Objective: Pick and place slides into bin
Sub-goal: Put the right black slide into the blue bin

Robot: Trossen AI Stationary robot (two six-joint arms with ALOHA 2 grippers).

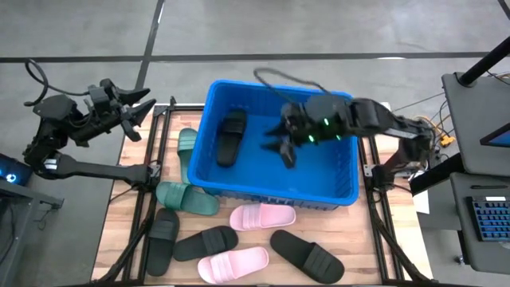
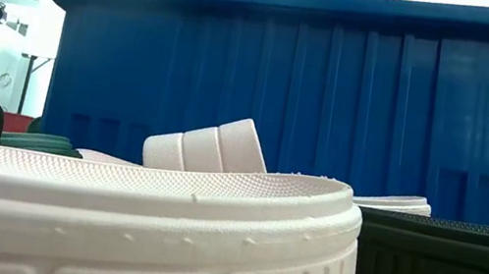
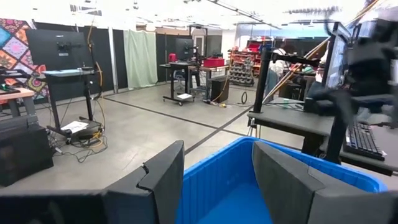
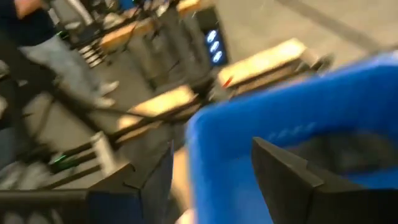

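Note:
The blue bin (image 1: pixel 343 187) stands on the table's middle with one black slide (image 1: pixel 231 135) lying flat on its floor at the left. My right gripper (image 1: pixel 284 148) hovers open above the bin's middle, nothing between its fingers (image 4: pixel 283 168). My left gripper (image 1: pixel 142 112) waits open, raised over the table's far left corner, pointing toward the bin (image 3: pixel 217 193). On the table lie two dark green slides (image 1: pixel 187 147) (image 1: pixel 188 198), two pink slides (image 1: pixel 263 215) (image 1: pixel 233 265) and three black slides (image 1: pixel 163 237) (image 1: pixel 205 242) (image 1: pixel 307 255).
The low view is filled by a pink slide's sole (image 2: pixel 131 223) close to the camera, the bin's near wall (image 2: pixel 330 102) behind it. Desks and a keyboard (image 1: pixel 486 219) stand to the table's right. Metal frame bars (image 1: pixel 143 207) run along the table's left side.

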